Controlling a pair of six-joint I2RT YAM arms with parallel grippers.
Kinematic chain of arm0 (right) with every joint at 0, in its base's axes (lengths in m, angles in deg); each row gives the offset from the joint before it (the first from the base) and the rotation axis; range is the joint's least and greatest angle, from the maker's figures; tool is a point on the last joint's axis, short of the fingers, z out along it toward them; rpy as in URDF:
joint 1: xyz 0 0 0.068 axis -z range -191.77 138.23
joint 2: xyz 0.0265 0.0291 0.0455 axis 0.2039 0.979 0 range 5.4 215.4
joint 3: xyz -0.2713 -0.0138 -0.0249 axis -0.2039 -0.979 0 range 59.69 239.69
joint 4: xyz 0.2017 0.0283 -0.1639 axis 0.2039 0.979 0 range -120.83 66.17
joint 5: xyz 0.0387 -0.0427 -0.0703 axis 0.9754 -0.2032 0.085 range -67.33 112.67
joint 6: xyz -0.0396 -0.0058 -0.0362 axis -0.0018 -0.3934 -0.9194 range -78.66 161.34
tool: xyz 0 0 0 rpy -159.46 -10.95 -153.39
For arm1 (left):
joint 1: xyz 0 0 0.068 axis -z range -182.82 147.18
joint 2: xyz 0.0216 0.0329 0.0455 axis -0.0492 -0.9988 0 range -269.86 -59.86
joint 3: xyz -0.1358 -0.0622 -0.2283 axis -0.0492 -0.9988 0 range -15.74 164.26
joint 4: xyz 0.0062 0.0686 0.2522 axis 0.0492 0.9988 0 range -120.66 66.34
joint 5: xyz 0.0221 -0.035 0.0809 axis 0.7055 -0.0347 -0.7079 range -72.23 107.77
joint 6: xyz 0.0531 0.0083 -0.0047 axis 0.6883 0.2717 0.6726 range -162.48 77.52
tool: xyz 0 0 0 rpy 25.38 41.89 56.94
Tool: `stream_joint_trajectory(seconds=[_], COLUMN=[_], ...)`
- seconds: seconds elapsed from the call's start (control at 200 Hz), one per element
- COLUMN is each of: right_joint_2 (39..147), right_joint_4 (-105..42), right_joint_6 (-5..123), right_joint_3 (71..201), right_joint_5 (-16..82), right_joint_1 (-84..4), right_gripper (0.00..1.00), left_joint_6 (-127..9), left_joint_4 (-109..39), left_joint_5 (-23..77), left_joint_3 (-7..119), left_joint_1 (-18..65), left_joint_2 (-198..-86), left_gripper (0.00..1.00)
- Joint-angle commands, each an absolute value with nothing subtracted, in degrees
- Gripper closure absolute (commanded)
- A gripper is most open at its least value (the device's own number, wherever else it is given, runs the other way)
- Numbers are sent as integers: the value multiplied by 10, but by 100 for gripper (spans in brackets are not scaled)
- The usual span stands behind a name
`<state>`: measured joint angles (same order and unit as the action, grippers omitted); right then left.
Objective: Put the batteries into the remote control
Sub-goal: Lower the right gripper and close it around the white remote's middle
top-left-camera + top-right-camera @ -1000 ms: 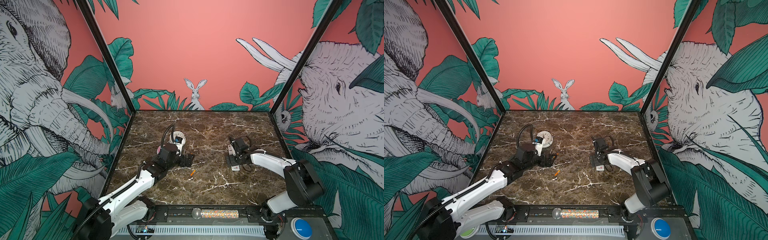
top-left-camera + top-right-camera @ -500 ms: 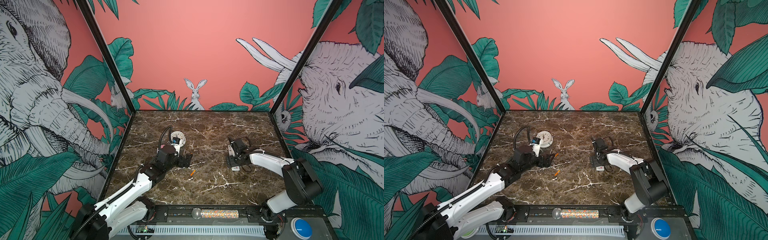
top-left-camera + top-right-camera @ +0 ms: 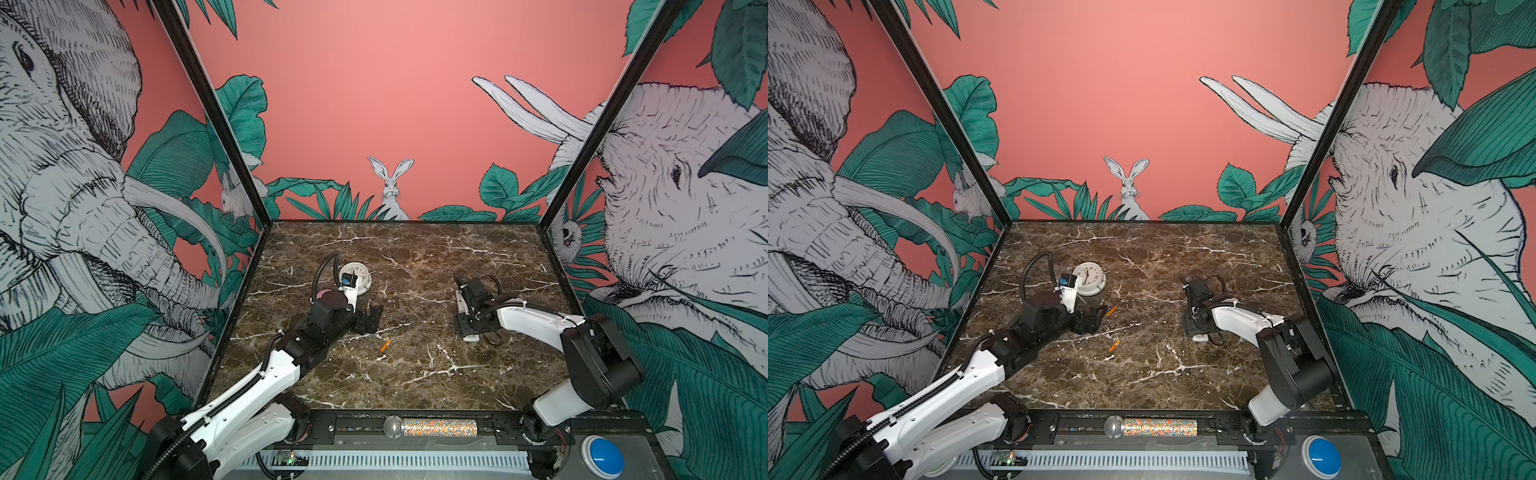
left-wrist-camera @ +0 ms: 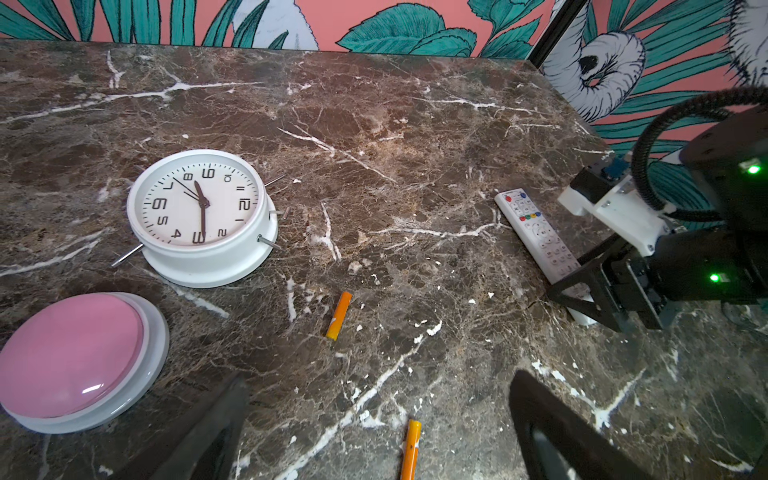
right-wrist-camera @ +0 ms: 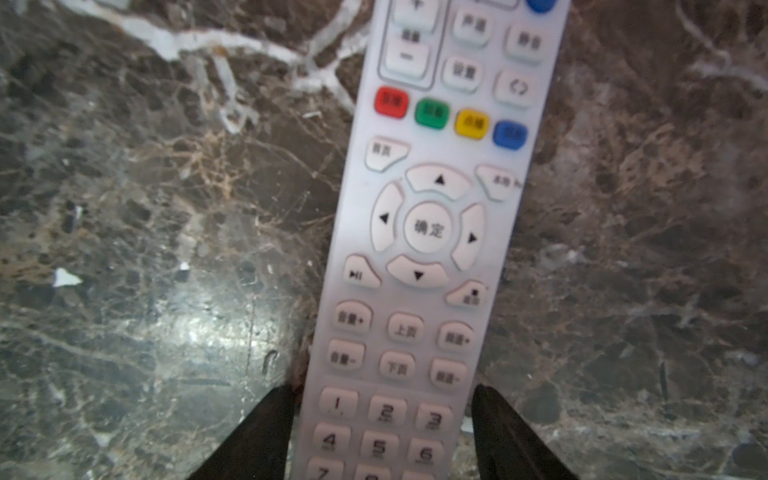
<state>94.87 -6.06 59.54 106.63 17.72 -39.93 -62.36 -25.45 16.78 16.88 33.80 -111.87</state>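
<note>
Straddling the remote control [image 5: 428, 228], flat on the bench [image 5: 124, 208] with both ends cut off, the right fingers [image 5: 266, 432] sit at its edges; clenched or not, I cannot tell. The left fingers [image 4: 216, 428] gape released near two loose batteries [image 4: 338, 316], the nearer battery [image 4: 410, 451] cropped

The batteries [image 4: 339, 315] are orange, remote control [image 4: 536, 232] and clock [image 4: 199, 208] white, table [image 4: 415, 145] brown, white-veined.

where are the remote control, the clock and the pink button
remote control [image 4: 542, 241]: left wrist view, middle of its button face
clock [image 4: 202, 203]: left wrist view, centre of the dial
pink button [image 4: 70, 353]: left wrist view, on the pink dome
</note>
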Motion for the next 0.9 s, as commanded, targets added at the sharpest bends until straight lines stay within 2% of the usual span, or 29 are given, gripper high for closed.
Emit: stream_joint_trajectory(seconds=[0.0, 0.615, 0.895], right_joint_2=[954, 909, 824], right_joint_4=[-48, -59, -73], right_joint_6=[604, 594, 590], right_joint_3=[1064, 1046, 1019], right_joint_5=[166, 184, 213], right_joint_1=[-403, -405, -405], right_gripper=[35, 86, 100], left_joint_6=[-622, -632, -644], left_joint_4=[-252, -240, -247], left_joint_5=[165, 177, 194], left_joint_3=[158, 169, 195], left_joint_1=[340, 340, 340], left_joint_2=[-1102, -1113, -1147], left_gripper=[2, 1, 1])
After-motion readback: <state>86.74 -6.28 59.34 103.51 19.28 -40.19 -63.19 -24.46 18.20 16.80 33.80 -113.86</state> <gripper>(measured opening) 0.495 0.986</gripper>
